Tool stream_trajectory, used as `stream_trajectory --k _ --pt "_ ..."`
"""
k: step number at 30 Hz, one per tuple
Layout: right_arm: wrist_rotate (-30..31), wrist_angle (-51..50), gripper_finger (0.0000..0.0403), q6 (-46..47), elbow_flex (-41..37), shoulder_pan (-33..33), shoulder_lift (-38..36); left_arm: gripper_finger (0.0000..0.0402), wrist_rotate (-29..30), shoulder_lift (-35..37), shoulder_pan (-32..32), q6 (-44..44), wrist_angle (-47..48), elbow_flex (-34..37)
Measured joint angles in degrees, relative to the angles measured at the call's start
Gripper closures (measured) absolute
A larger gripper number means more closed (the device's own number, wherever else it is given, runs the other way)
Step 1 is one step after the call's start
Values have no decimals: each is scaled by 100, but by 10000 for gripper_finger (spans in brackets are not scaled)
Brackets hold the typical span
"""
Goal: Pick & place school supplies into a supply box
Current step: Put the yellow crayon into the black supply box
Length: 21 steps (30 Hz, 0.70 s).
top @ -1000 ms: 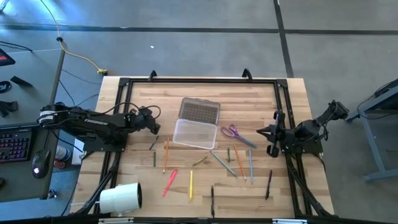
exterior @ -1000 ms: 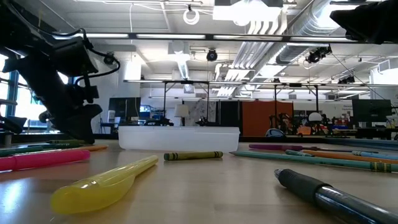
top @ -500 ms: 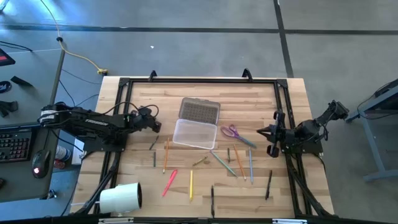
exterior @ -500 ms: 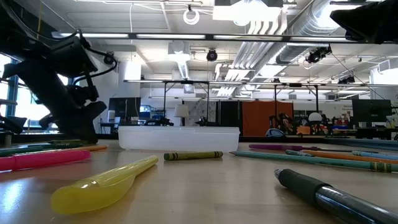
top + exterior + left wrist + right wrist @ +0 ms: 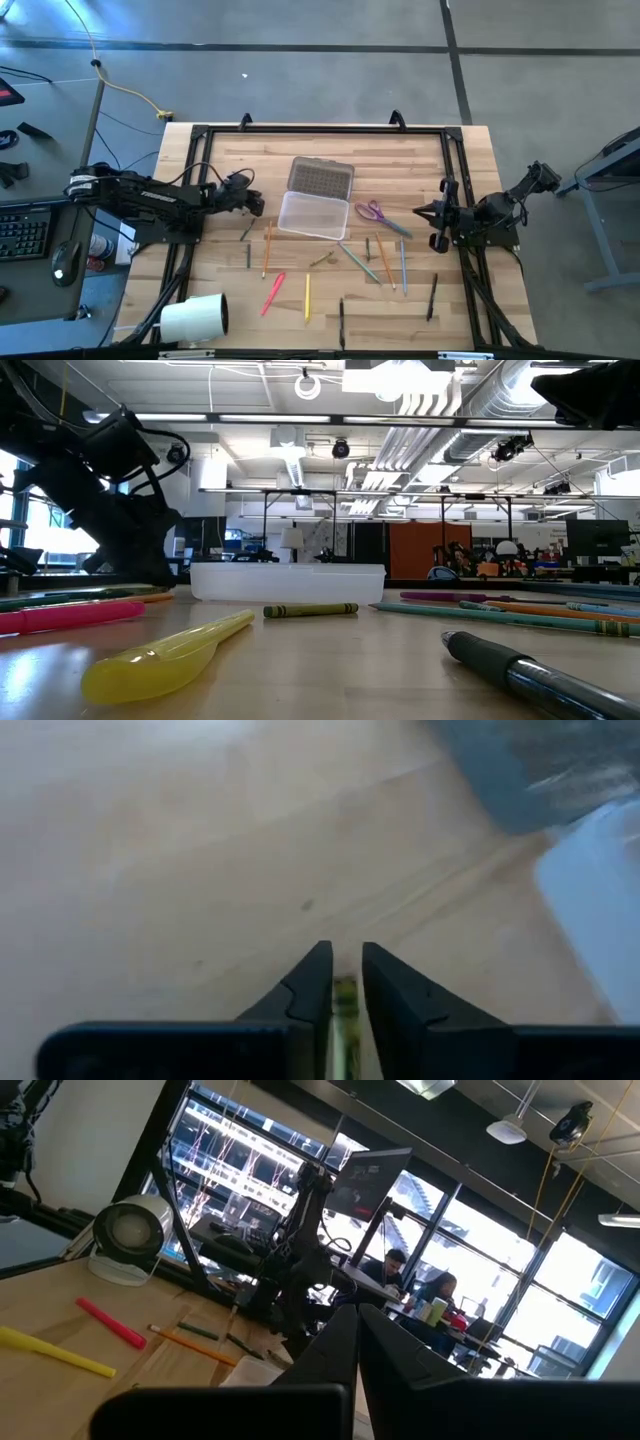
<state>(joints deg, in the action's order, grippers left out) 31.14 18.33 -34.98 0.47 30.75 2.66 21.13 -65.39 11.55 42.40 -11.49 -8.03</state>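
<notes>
My left gripper (image 5: 256, 206) (image 5: 340, 955) is low over the table, just left of the supply box, with its fingers part open above a thin olive-green pencil (image 5: 345, 1005). The supply box is a clear tray (image 5: 315, 215) (image 5: 288, 580) with its ribbed lid (image 5: 321, 178) folded open behind it. Purple-handled scissors (image 5: 375, 212) lie flat on the table to the right of the box. Loose pencils and pens lie flat toward the near edge, among them an orange one (image 5: 267, 250), a pink one (image 5: 272, 293) and a yellow one (image 5: 307, 297). My right gripper (image 5: 432, 215) (image 5: 350, 1320) waits shut at the table's right side. My left gripper holds nothing; the olive-green pencil (image 5: 345, 1010) shows between its two fingers. The pencil runs lengthwise along the gap between them. The fingers come from the table's left, slanting down.
A big white roll (image 5: 195, 317) lies at the near left corner. A black frame (image 5: 320, 130) runs round the work area. A dark pen (image 5: 540, 670) and a yellow marker (image 5: 165, 655) lie close to the near edge. Bare wood lies behind the box.
My left gripper has moved a little toward the table's right, closer to the supply box. In the low view its wrist now leans further that way. The box and the loose supplies have stayed where they were.
</notes>
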Motion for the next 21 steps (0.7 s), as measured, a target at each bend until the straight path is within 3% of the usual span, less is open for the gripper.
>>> stream_trajectory --k 6,14,19,21 --pt "-2 1 402 -278 0 -1 0 291 21 7 0 -90 1 -10" --pt "-3 1 402 -450 0 1 0 277 -468 18 2 -685 178 -94" --pt "-4 44 402 -450 0 -1 1 258 -269 20 2 -1073 353 -601" --pt "-4 99 402 -450 0 -1 0 252 -555 20 2 -1218 741 -935"
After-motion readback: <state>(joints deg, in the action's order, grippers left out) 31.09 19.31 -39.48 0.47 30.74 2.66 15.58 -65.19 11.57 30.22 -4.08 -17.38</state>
